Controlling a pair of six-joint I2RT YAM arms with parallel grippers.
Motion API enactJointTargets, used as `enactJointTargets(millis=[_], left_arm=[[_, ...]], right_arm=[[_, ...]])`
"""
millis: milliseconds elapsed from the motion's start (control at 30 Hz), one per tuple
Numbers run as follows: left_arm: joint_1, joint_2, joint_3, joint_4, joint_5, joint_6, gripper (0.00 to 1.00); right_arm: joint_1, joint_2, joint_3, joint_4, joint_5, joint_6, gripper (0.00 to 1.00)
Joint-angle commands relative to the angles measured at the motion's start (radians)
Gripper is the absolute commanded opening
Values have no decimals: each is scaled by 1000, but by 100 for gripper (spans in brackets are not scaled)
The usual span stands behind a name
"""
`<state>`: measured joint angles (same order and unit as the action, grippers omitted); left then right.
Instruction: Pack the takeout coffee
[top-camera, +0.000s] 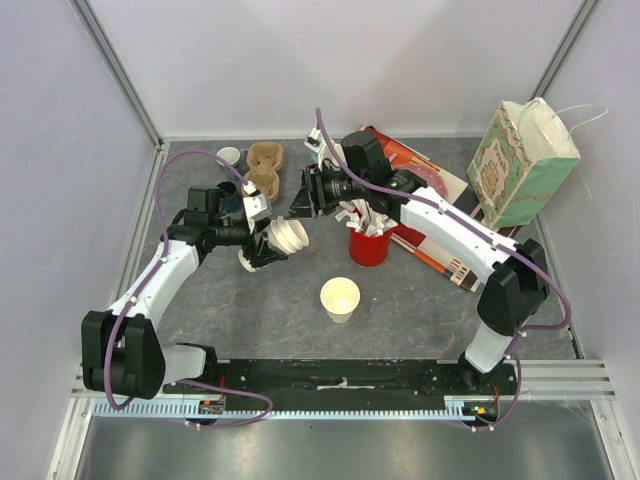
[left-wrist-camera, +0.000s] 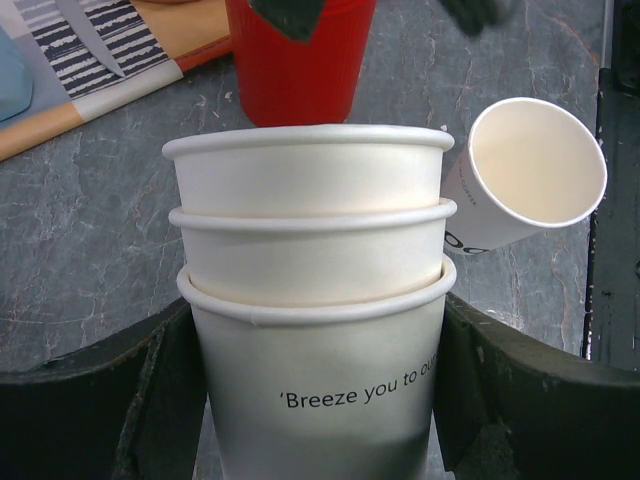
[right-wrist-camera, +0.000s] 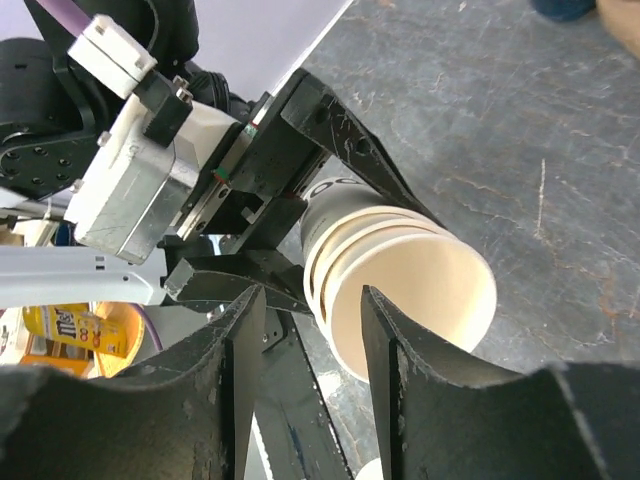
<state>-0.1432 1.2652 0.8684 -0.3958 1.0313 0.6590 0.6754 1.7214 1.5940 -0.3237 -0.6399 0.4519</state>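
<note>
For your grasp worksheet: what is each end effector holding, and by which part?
Left end effector clamps the stack of paper cups by the outermost cup's sides. Right end effector holds nothing, its fingers open near the rims.

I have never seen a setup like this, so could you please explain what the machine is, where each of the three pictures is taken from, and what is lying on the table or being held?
These are two robot arms bolted at the near edge of a grey table. The overhead picture comes from a fixed camera above and behind them. The other two come from small cameras on each wrist, so you see each arm's own dark fingers at the bottom.

The left gripper holds a nested stack of paper cups, lying sideways, mouths toward the right gripper. That one has its jaws parted near the stack's rim, gripping nothing.

On the table stand a single paper cup, a red cup holding stirrers, brown cardboard cup carriers and a green patterned paper bag.
</note>
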Motion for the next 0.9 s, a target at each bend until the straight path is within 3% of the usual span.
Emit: enactJointTargets(millis=[0,167,200,267,300,533,867], left_arm=[[4,-7,20,11,42,7,47],[2,-9,23,12,44,7,47],[2,-10,23,11,44,5,47],[2,-12,23,12,44,5,47],[2,-12,23,12,46,5,47],[2,-13,12,11,38,13,47],[2,-13,14,8,44,16,47]], right_arm=[[10,41,3,28,-50,-2,48],[39,69,-2,29,-58,4,38],[41,70,-2,29,-55,4,23],[41,67,3,28,-43,4,4],[41,58,4,29,-20,4,0],[-11,-35,-15,29,149,1,0],[-119,-137,-42,34,169,-13,0]])
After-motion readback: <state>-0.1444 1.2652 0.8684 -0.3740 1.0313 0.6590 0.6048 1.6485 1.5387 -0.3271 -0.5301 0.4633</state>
